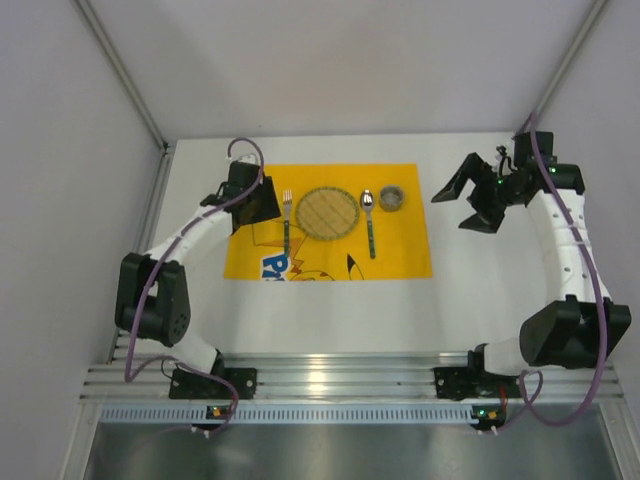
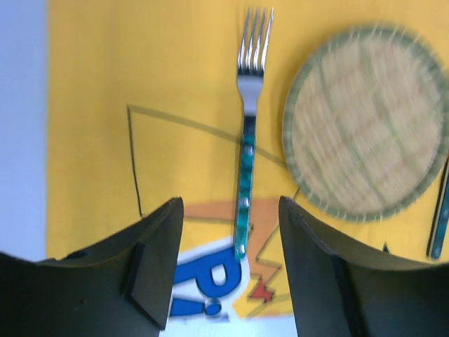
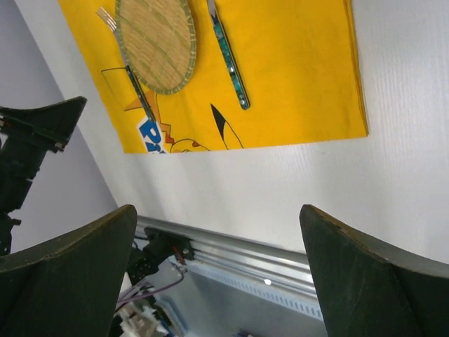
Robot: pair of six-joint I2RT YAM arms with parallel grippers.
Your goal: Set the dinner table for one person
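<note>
The white dinner table [image 1: 330, 310] carries a yellow cartoon mat [image 1: 400, 250]. On the mat lie a round woven plate [image 1: 328, 212], a fork [image 1: 286, 222] to its left, a spoon [image 1: 369, 225] to its right and a small grey cup [image 1: 392, 198] beyond the spoon. My left gripper [image 1: 262, 208] hovers open over the mat's left part. In the left wrist view [image 2: 230, 203] the fork [image 2: 250, 84] lies free ahead between the jaws, beside the plate [image 2: 365, 123]. My right gripper [image 1: 463, 205] is open and empty, raised right of the mat [image 3: 295, 70].
A ribbed aluminium rail [image 1: 330, 385] edges the near side, with both arm bases on it. White walls close in the back and the sides. The right wrist view [image 3: 217, 210] shows bare table [image 3: 393, 182] and the rail [image 3: 231, 253] below.
</note>
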